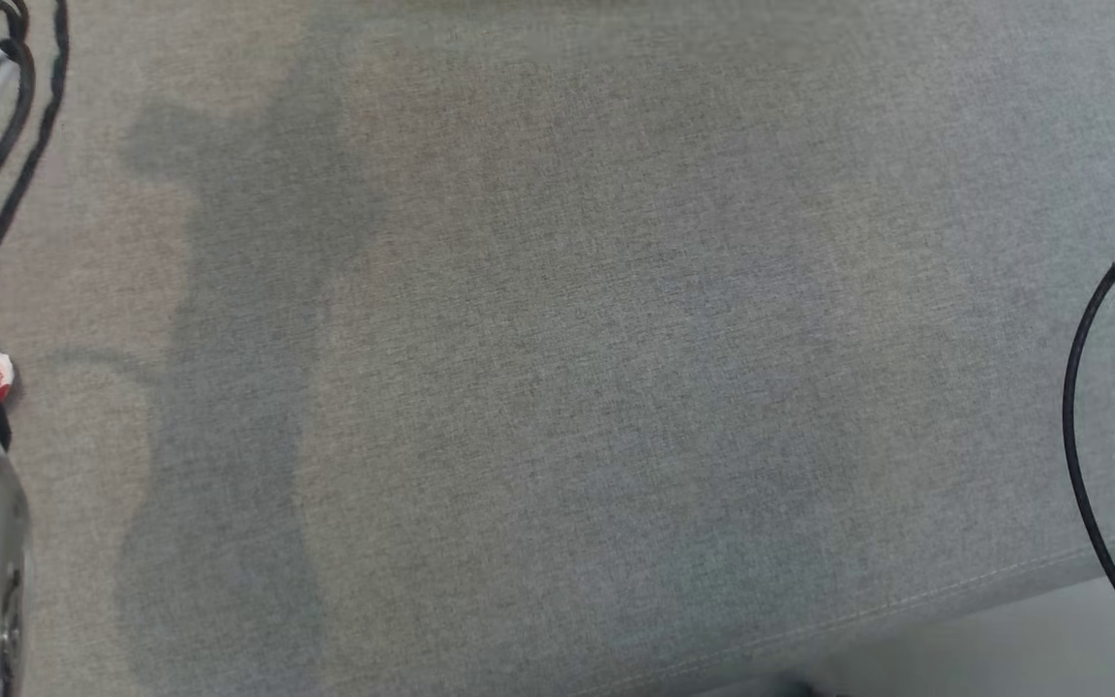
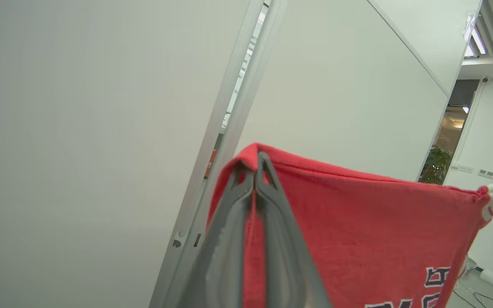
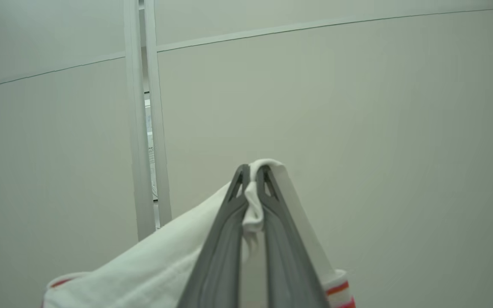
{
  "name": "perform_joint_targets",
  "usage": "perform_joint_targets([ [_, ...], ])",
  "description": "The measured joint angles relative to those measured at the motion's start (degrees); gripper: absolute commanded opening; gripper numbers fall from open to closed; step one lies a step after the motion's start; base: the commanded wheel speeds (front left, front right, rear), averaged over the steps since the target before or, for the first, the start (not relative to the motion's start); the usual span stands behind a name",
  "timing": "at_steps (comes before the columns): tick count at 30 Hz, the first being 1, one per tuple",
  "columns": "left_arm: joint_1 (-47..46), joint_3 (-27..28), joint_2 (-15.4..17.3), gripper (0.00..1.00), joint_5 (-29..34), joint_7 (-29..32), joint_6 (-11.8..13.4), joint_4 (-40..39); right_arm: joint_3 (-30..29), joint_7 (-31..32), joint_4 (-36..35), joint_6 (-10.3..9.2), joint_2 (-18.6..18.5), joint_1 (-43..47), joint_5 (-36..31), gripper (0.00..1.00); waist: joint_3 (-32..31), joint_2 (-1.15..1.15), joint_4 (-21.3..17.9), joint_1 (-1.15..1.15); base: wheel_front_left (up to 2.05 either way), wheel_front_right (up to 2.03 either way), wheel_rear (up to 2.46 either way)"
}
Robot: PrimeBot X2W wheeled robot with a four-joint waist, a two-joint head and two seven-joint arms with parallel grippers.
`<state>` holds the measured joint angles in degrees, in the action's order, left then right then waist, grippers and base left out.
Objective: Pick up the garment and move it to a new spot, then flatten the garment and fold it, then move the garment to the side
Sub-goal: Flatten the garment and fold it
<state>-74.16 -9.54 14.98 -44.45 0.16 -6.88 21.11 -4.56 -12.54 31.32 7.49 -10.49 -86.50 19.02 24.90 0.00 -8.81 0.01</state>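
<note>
Garment (image 2: pixel 357 222) (red w/ white sleeve) aloft, left gripper (image 2: pixel 253 164) pinching red edge, right gripper (image 3: pixel 253 171) pinching white cloth

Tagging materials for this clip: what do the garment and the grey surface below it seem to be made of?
The garment looks like a soft matte knit, probably cotton jersey: fuzzy red body, white sleeve with a striped cuff, hanging limp. The grey surface looks like woven upholstery fabric, matte: heathered weave, stitched seam near its edge.
</note>
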Motion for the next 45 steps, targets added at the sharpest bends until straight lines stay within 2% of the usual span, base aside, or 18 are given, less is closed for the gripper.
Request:
perform_joint_targets([
  [5, -1.4, -3.4, 1.8, 0.00, 1.2, -6.8, -0.4, 2.4, 6.0, -0.3, 3.2, 0.00, -0.9, -0.8, 0.5, 0.00, 1.3, 0.00, -2.0, 0.00, 0.00, 0.00, 0.00],
  [8, 2.4, -7.4, 2.6, 0.00, -0.2, -9.2, -0.4, 4.4, 10.5, 1.4, 5.2, 0.00, -2.1, 2.9, 1.6, 0.00, 1.8, 0.00, -2.8, 0.00, 0.00, 0.00, 0.00],
  [16, 16.9, -14.5, 2.5, 0.00, -4.6, -14.2, -0.4, 13.7, 20.5, 6.9, 8.0, 0.01, -4.3, 20.1, 9.5, 0.00, 1.4, 0.00, -3.4, 0.00, 0.00, 0.00, 0.00],
  [21, 24.4, -18.2, 0.9, 0.00, -6.4, -14.9, -0.4, 17.9, 26.2, 13.4, 6.7, 0.01, -9.3, 31.1, 14.5, 0.00, -1.2, 0.00, -2.4, -0.01, 0.00, 0.00, 0.00],
  [26, 33.3, -19.6, -0.6, 0.00, -7.2, -15.1, -0.4, 22.5, 27.2, 21.3, 5.7, 0.01, -13.5, 41.3, 17.3, 0.00, -5.1, 0.00, -1.1, -0.01, 0.00, 0.00, 0.00],
  [32, 42.5, -20.1, -3.3, 0.00, -6.9, -15.1, -0.5, 25.3, 25.0, 28.2, 2.7, 0.05, -15.7, 51.4, 17.4, 0.00, -11.1, 0.00, 0.7, -0.01, 0.00, 0.00, 0.00],
  [36, 47.2, -19.4, -3.9, 0.00, -5.5, -15.1, -0.5, 25.4, 22.8, 32.0, 0.0, 0.05, -16.0, 57.0, 14.8, 0.00, -15.1, 0.00, 2.0, -0.01, 0.00, 0.00, 0.00],
  [45, 57.9, -20.0, -5.1, 0.00, -0.4, -15.2, -0.5, 22.1, 15.1, 47.5, -9.6, 0.07, -15.7, 69.2, 9.5, 0.00, -22.5, 0.00, 4.7, -0.01, 0.00, 0.00, 0.00],
])
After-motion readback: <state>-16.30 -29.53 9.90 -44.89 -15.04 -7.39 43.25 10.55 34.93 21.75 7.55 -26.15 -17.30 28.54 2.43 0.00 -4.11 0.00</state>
